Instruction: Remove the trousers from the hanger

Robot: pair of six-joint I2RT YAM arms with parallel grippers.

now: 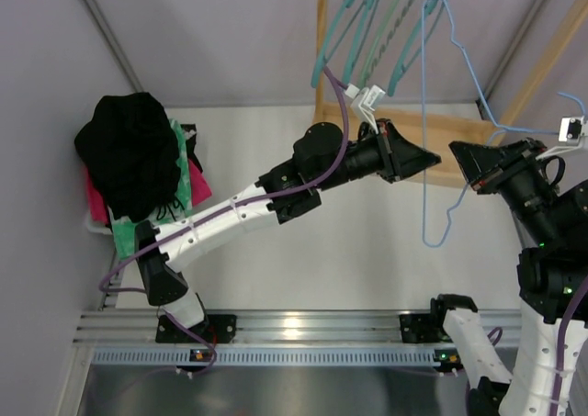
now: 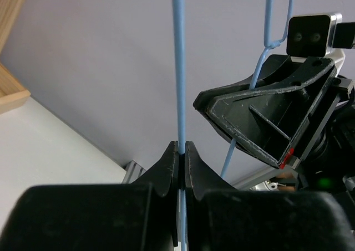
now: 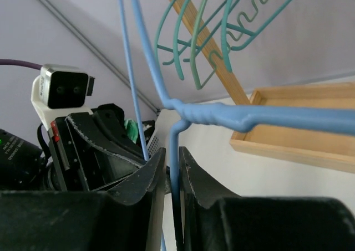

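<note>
The trousers (image 1: 129,154) lie heaped on the pile (image 1: 196,186) at the bench's (image 1: 367,251) left, well apart from the bare hanger (image 1: 424,85). The left gripper (image 2: 181,151) and right gripper (image 3: 173,162) each pinch its wire. Probably best to let go one at a time, so it doesn't swing.

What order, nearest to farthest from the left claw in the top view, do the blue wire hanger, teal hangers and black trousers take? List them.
1. The blue wire hanger, clamped in the left claw itself.
2. The teal hangers, hanging above it.
3. The black trousers, heaped far left by the wall.
</note>
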